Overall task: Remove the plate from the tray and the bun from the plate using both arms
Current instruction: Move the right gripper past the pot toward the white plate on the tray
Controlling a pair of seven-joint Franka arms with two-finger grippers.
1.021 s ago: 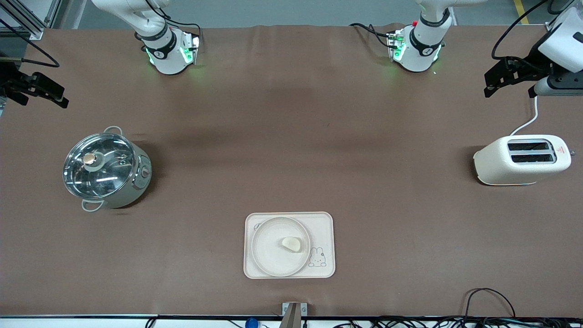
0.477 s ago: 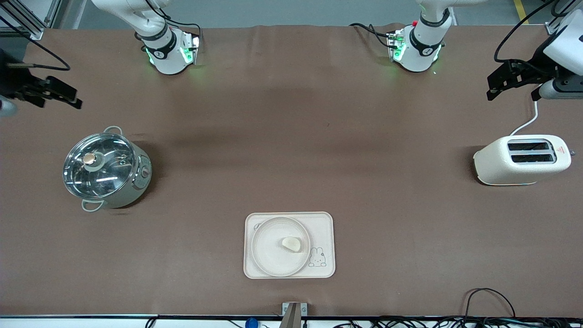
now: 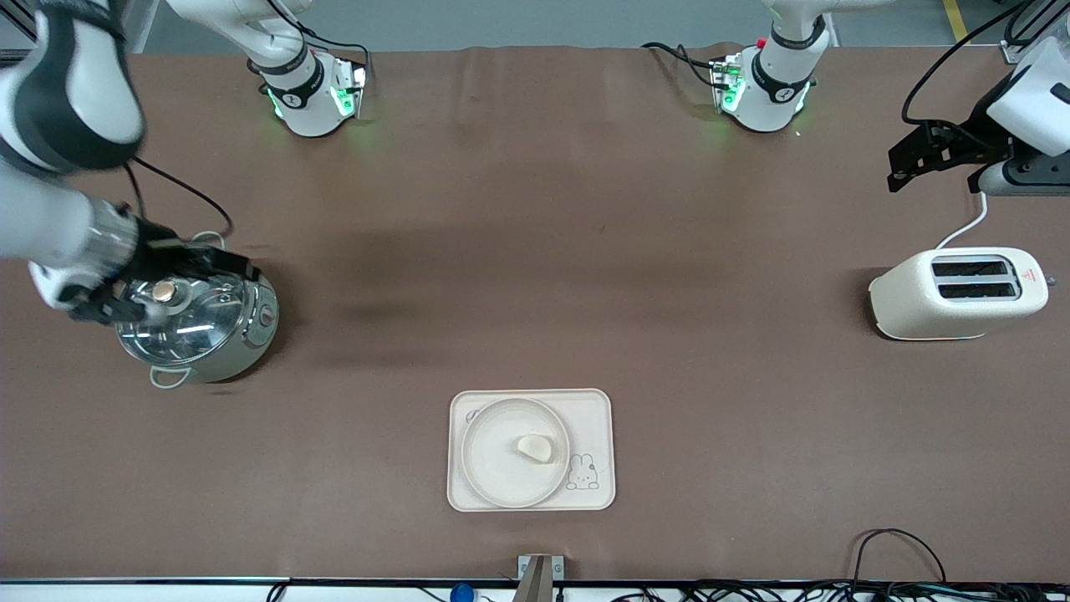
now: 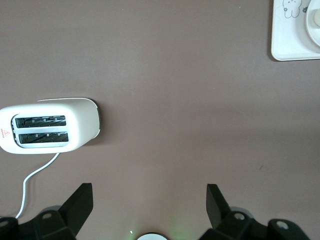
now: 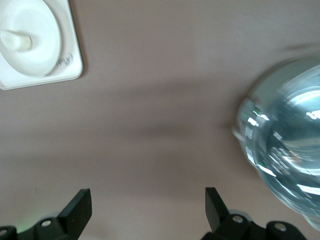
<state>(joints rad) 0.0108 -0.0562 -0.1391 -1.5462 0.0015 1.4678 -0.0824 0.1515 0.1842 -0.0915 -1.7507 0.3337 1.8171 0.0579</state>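
Looks like a robotics lab w/ a kitchen setup, not a real kitchen. Two white arms [image 3: 292, 79] bolted on green-lit bases at one long table [image 3: 535, 251] under brown cloth, loose cables [image 3: 903, 543] along its edge, bare floor past it. Props: toaster [image 3: 957, 293], glass-lidded pot [image 3: 196, 313], rabbit tray [image 3: 598, 418].

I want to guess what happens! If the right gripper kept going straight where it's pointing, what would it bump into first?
Probably the bare table beside the pot: the open right gripper hangs high over it, pointing down, though depth is unclear.
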